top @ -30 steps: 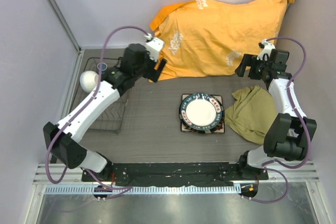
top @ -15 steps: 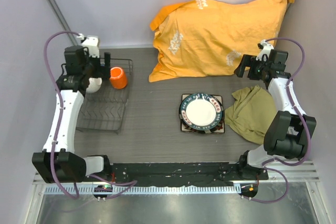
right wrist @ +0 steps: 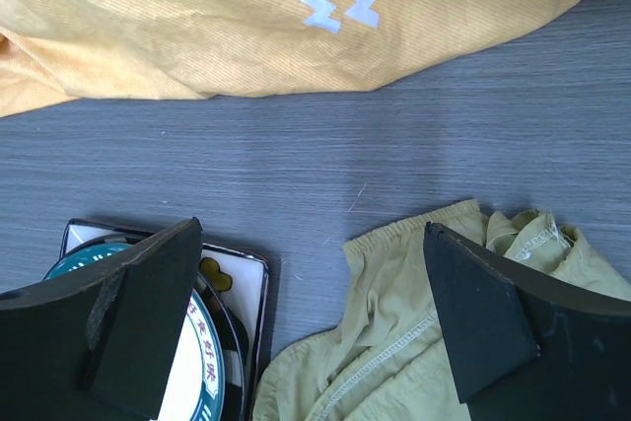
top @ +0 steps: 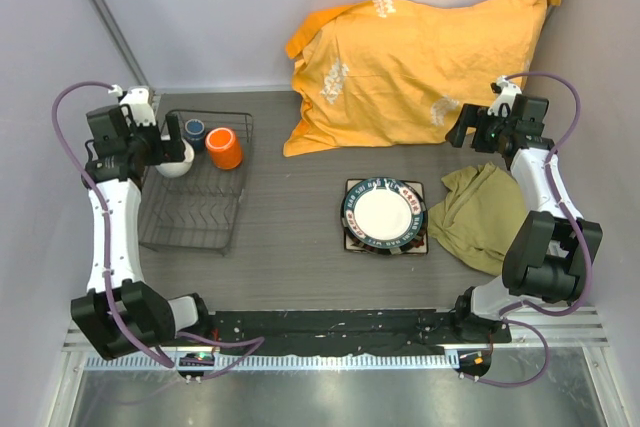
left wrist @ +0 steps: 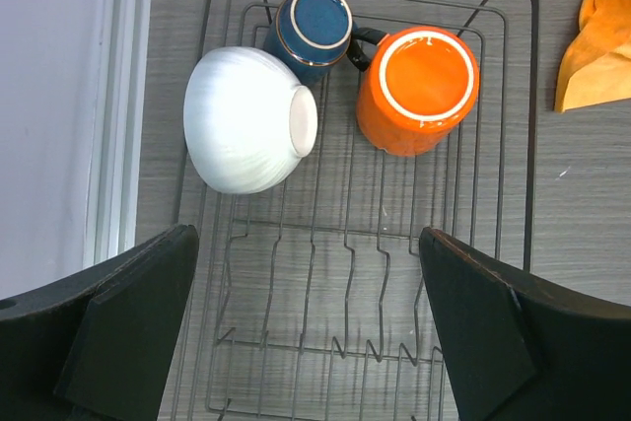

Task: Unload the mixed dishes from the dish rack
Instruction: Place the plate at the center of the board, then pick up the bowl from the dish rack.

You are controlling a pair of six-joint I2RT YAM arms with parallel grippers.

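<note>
Chinese characters on round plate (right wrist: 209,372) rim, too small to read.

Bare rack (left wrist: 531,145) bars beside bowl (left wrist: 246,123), cup (left wrist: 313,25), mug (left wrist: 419,88)

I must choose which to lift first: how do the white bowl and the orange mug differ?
The white bowl is wider and ribbed; the orange mug is narrower and smooth. The bowl lies tilted, its foot toward the mug; the mug stands straight, base up. Both sit at the far end of the dish rack.
</note>
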